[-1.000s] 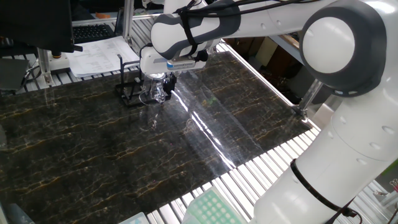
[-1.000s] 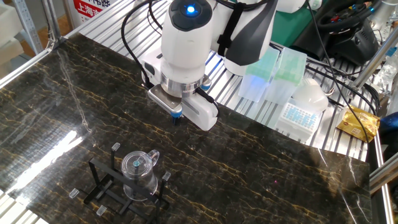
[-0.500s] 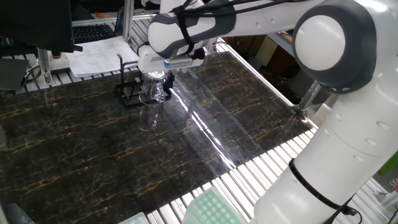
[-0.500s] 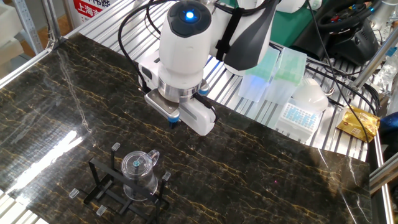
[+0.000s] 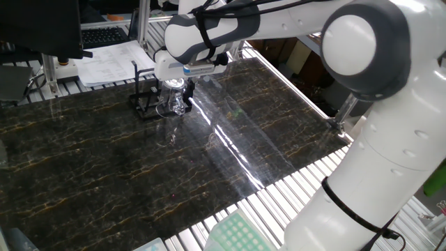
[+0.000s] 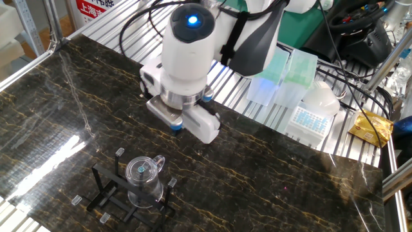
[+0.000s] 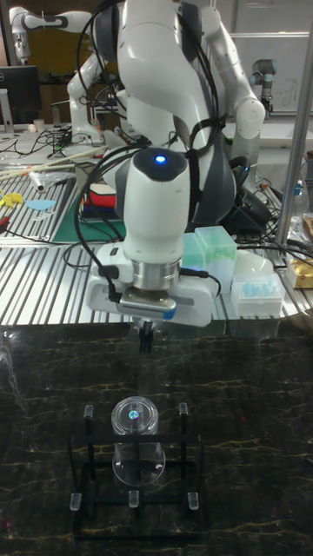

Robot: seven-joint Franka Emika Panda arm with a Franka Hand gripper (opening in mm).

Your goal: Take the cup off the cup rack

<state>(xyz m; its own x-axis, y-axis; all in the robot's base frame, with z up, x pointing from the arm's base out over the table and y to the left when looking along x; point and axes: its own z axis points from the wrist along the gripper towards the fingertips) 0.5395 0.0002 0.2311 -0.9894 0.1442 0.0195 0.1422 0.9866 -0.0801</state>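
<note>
The cup sits inverted on the cup rack on the table; the tool hovers above it, its fingers shut, nothing between them

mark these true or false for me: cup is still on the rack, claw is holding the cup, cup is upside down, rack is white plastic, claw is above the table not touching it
1. The cup sits on the cup rack. True.
2. The claw holds the cup. False: it hangs apart from the cup, gripping nothing.
3. The cup is upside down on a peg. True, as far as the tall fixed view shows: its flat base faces up.
4. The rack is white plastic. False: it is thin black wire.
5. The claw is above the table, not touching it. True.
</note>
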